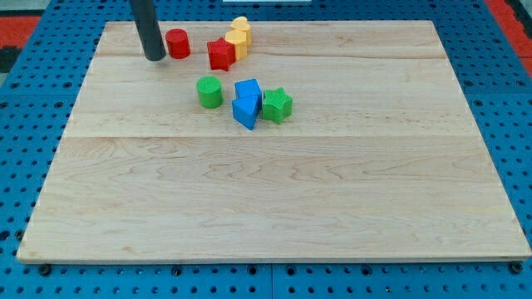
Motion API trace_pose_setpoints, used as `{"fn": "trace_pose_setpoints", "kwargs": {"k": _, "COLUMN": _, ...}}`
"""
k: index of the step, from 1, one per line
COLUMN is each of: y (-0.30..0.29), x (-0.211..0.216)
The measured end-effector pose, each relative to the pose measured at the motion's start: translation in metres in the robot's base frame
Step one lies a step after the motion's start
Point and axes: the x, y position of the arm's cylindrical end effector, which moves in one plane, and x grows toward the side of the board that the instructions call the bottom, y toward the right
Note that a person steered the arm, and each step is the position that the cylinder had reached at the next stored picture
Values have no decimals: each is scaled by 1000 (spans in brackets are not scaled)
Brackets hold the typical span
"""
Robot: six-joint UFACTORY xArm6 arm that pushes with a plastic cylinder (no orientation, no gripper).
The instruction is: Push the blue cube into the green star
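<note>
The blue cube (248,89) sits near the board's upper middle, touching the green star (277,105) on its right. A blue wedge-shaped block (245,111) lies just below the cube and also touches the star's left side. My tip (154,57) is at the view's upper left, well to the left of and above the cube, right beside a red cylinder (178,43).
A green cylinder (209,91) stands left of the blue cube. A red star (220,54) and two yellow blocks (239,37) cluster near the top edge. The wooden board (274,208) lies on a blue pegboard surface.
</note>
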Motion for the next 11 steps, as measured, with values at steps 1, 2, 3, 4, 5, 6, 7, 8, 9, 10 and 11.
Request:
{"fn": "trace_pose_setpoints", "kwargs": {"k": 1, "y": 12, "x": -21}}
{"fn": "trace_pose_setpoints", "kwargs": {"k": 2, "y": 89, "x": -21}}
{"fn": "trace_pose_setpoints", "kwargs": {"k": 3, "y": 60, "x": -20}}
{"fn": "trace_pose_setpoints", "kwargs": {"k": 4, "y": 26, "x": -3}}
{"fn": "trace_pose_setpoints", "kwargs": {"k": 5, "y": 23, "x": 15}}
{"fn": "trace_pose_setpoints", "kwargs": {"k": 6, "y": 75, "x": 52}}
{"fn": "trace_pose_setpoints", "kwargs": {"k": 7, "y": 93, "x": 88}}
{"fn": "trace_pose_setpoints", "kwargs": {"k": 8, "y": 148, "x": 100}}
{"fn": "trace_pose_setpoints", "kwargs": {"k": 9, "y": 150, "x": 84}}
{"fn": "trace_pose_setpoints", "kwargs": {"k": 10, "y": 162, "x": 79}}
{"fn": "trace_pose_setpoints", "kwargs": {"k": 11, "y": 221, "x": 70}}
